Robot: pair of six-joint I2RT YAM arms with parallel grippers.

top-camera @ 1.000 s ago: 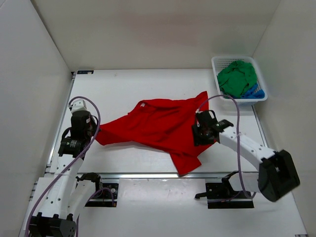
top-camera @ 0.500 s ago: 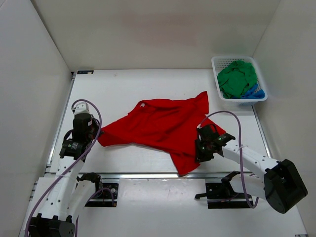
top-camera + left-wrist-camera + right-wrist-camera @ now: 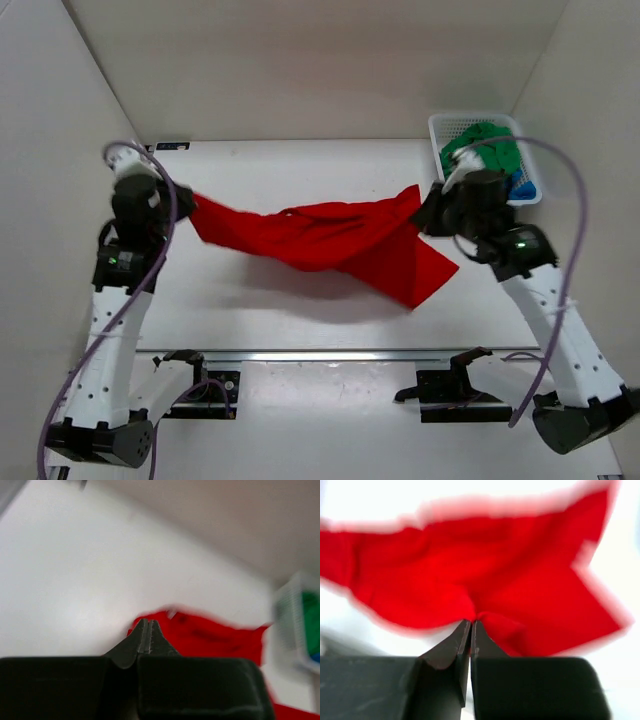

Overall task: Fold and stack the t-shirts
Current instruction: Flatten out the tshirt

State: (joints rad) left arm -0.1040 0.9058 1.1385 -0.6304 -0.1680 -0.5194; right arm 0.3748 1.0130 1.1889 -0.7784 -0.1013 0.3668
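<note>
The red t-shirt (image 3: 330, 240) hangs stretched in the air between my two grippers, casting a shadow on the table below it. My left gripper (image 3: 182, 204) is shut on the shirt's left end, and in the left wrist view its tips (image 3: 148, 623) meet at the red cloth (image 3: 210, 635). My right gripper (image 3: 428, 214) is shut on the shirt's right side, the red cloth (image 3: 485, 575) bunching at its tips (image 3: 471, 623). A loose flap of the shirt droops toward the table at the lower right. The green t-shirt (image 3: 503, 152) and the blue t-shirt (image 3: 522, 188) lie in the basket.
The white lattice basket (image 3: 440, 124) stands at the table's back right corner, just behind my right arm; it also shows blurred as the basket (image 3: 290, 615) in the left wrist view. White walls close in the table on three sides. A metal rail (image 3: 330, 355) runs along the near edge.
The right gripper shut on the red shirt's right side. Both arms then rose and swung toward the back, lifting the shirt off the table and pulling it taut.
</note>
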